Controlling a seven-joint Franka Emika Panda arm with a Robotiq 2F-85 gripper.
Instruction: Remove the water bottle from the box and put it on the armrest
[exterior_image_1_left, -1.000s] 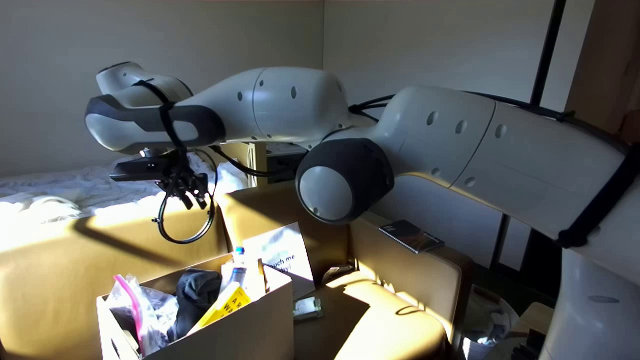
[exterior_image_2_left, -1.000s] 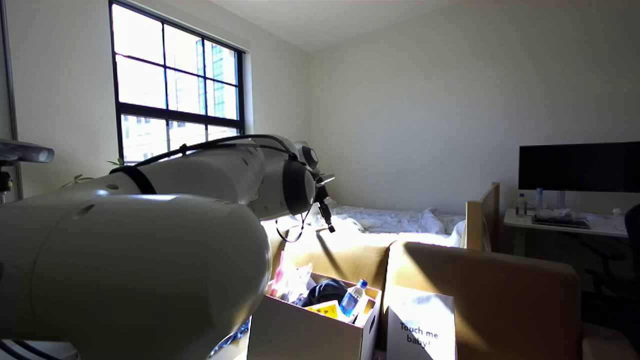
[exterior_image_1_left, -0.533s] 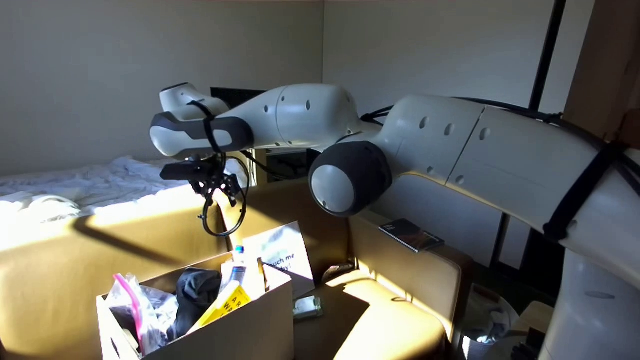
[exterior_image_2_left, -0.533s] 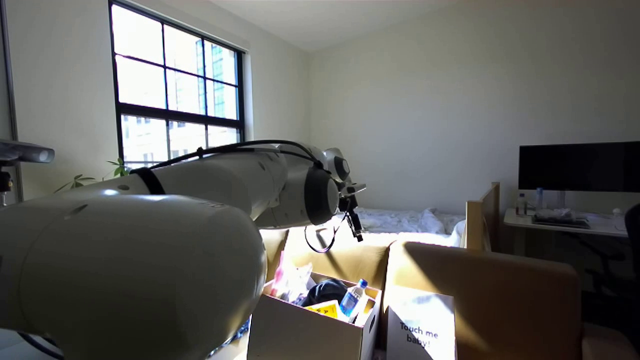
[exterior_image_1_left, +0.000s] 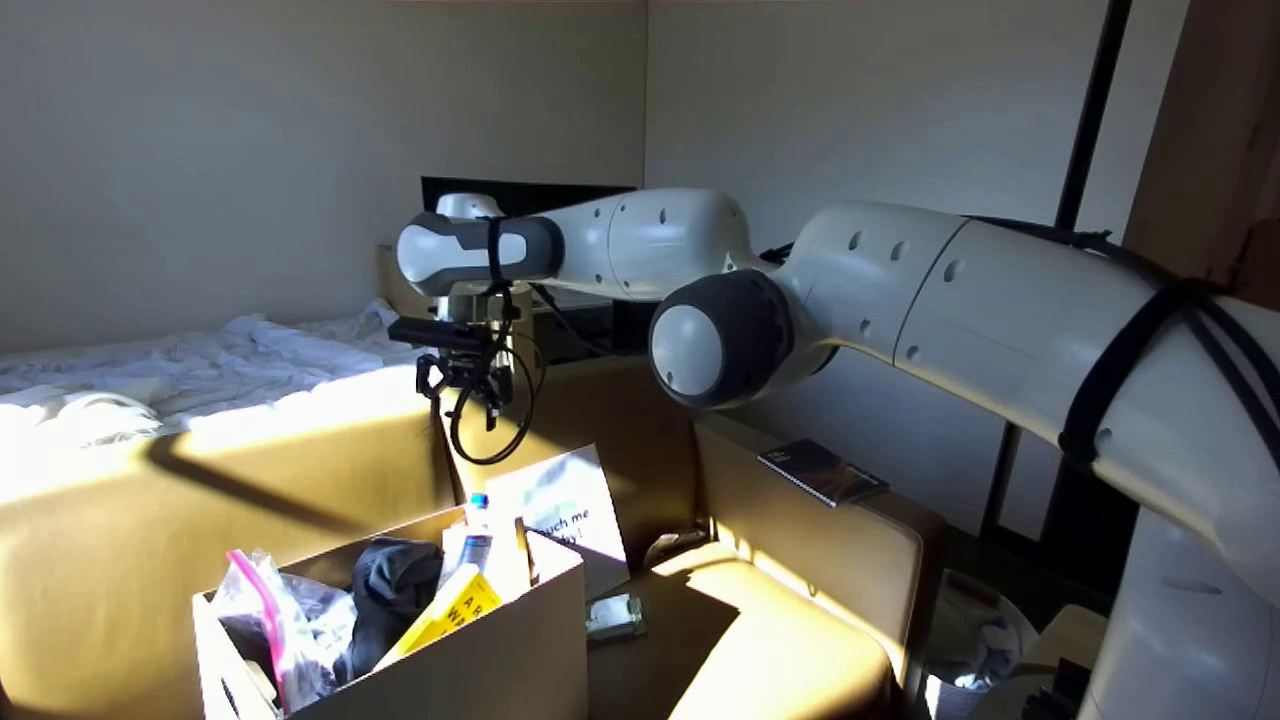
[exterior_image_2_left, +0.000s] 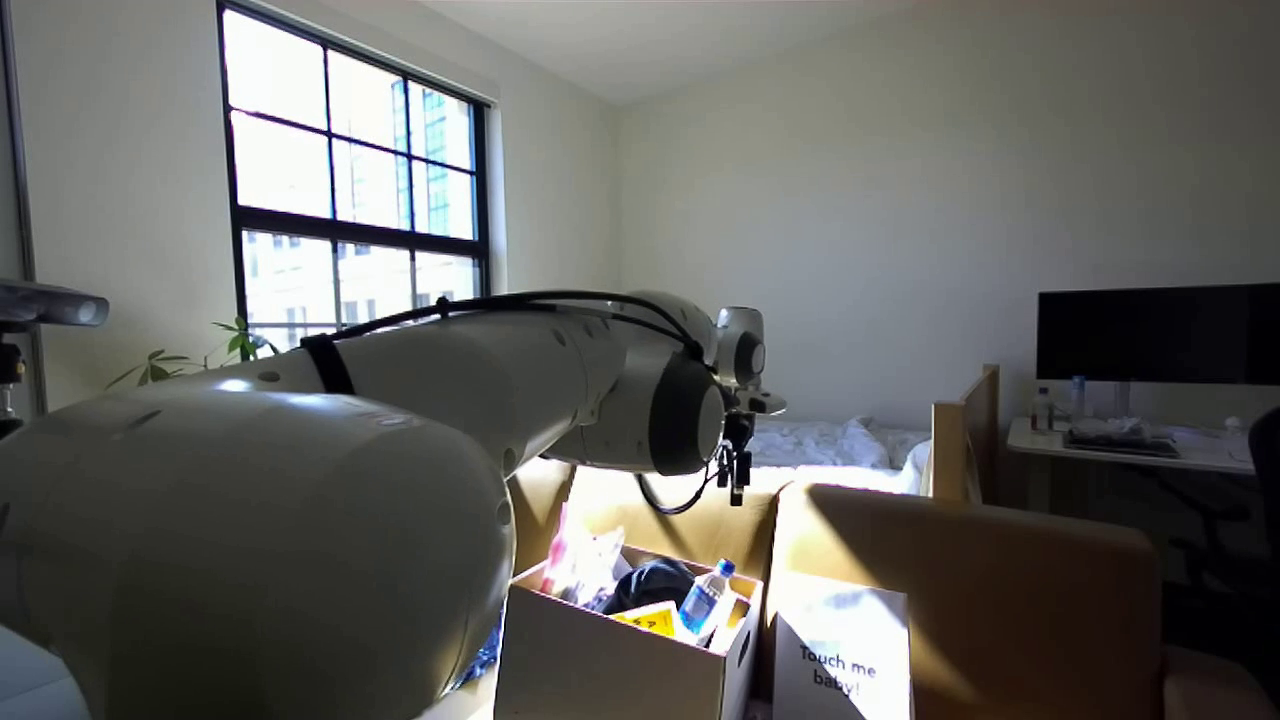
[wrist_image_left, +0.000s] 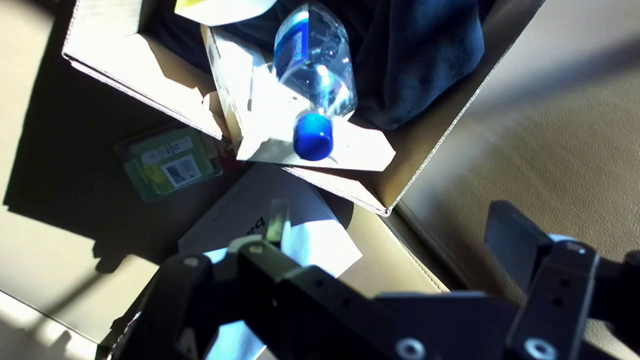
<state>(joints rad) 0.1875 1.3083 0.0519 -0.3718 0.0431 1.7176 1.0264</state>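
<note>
The clear water bottle (wrist_image_left: 322, 75) with its blue cap leans in a corner of the cardboard box (exterior_image_1_left: 500, 650), cap end up. In both exterior views its cap rises above the rim, while its lower part is hidden among the contents. Above the bottle, apart from it, hangs my gripper (exterior_image_1_left: 463, 412), pointing down. Its fingers (wrist_image_left: 515, 240) stand wide apart in the wrist view, with nothing between them; past them show the sofa and a white sign. The tan armrest (exterior_image_1_left: 800, 530) lies to the right of the box in an exterior view.
A black notebook (exterior_image_1_left: 822, 471) lies on the armrest. The white sign (exterior_image_2_left: 840, 640) leans beside the box, and a green package (exterior_image_1_left: 614, 615) rests on the seat. Dark cloth (exterior_image_1_left: 393, 590), a yellow item (exterior_image_1_left: 450, 612) and a pink-edged plastic bag (exterior_image_1_left: 285, 630) crowd the box.
The arm has swung rightward in both exterior views and come down a little, bringing the gripper over the bottle's end of the box. Its fingers have spread apart. The bottle has not moved.
</note>
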